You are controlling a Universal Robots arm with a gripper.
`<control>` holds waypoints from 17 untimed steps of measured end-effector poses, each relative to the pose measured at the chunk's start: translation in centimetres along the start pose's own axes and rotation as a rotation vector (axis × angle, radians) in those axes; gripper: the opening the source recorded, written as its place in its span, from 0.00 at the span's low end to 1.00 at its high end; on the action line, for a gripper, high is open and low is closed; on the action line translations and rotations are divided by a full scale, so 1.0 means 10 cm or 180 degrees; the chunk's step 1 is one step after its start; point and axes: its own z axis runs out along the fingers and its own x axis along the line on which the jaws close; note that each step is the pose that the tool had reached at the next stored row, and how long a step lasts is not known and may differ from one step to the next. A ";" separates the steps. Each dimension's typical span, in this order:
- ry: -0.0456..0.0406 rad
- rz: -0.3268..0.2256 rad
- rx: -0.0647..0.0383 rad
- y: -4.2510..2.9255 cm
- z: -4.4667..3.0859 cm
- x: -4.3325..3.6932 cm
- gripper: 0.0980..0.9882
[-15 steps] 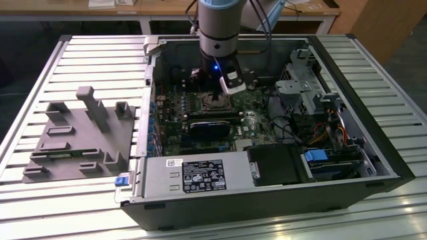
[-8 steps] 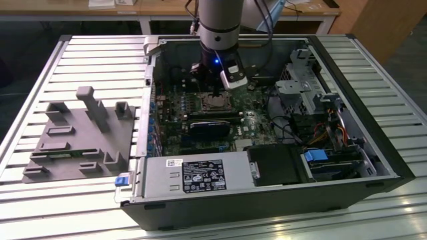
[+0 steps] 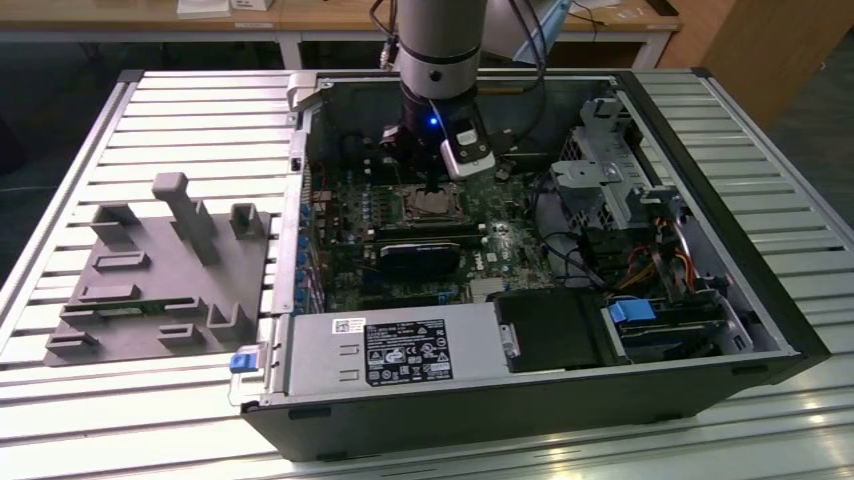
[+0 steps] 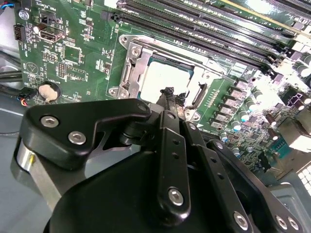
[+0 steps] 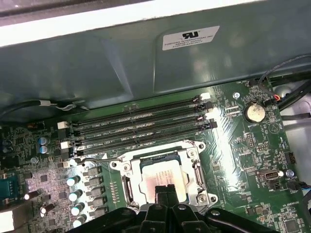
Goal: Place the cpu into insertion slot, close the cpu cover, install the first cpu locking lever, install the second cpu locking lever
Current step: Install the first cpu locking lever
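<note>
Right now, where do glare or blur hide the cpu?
In the second wrist view glare whitens the cpu and the dark gripper covers one edge; in the first wrist view a bright streak washes the circuit board beside it; in the exterior view it sits dim under the arm.

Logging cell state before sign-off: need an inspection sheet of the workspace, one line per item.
Surface: slatted metal table carrying an open computer case.
Job's things: chip sits in the socket; metal cover frame lies down around it; lever positions cannot be told.
Clutter: grey fixture tray on the table, at the exterior view's left of the case.
Gripper: gripper shut, tips just over the chip's near edge.
Cables: coloured bundle inside the case, at the exterior view's right.
Surroundings: wooden desk behind the table.
</note>
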 end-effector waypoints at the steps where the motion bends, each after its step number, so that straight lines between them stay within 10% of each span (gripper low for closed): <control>1: 0.0000 0.0000 0.0000 0.000 0.000 0.000 0.00; 9: 0.0000 0.0000 0.0001 -0.004 -0.005 0.016 0.00; 17: -0.0035 -0.0006 -0.0009 -0.068 -0.019 0.297 0.00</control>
